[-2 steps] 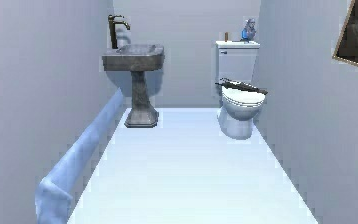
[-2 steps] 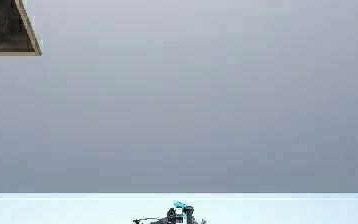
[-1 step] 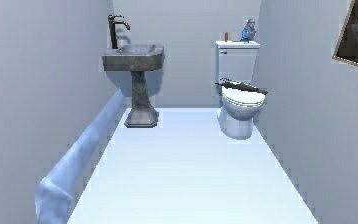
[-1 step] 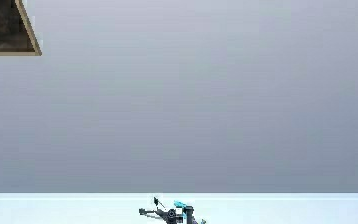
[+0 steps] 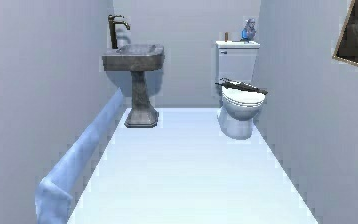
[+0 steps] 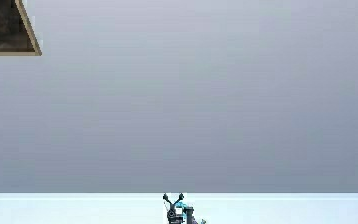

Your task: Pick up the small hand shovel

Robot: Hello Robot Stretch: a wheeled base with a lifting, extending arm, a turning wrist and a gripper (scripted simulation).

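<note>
One sink (image 5: 133,57) is seen left of one toilet (image 5: 238,100), bare floor (image 5: 187,170) before it; whether the gripper (image 6: 173,201) holds anything cannot be told.

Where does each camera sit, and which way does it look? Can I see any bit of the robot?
Forward view: it sits on the robot and looks ahead and a bit down into a bathroom, at the pedestal sink, the toilet and the pale floor.
Arm side view: it sits on the robot's body and looks sideways at a grey wall. The gripper pokes up at the bottom edge, next to a teal blob.
Shared: the framed picture on the wall.
</note>
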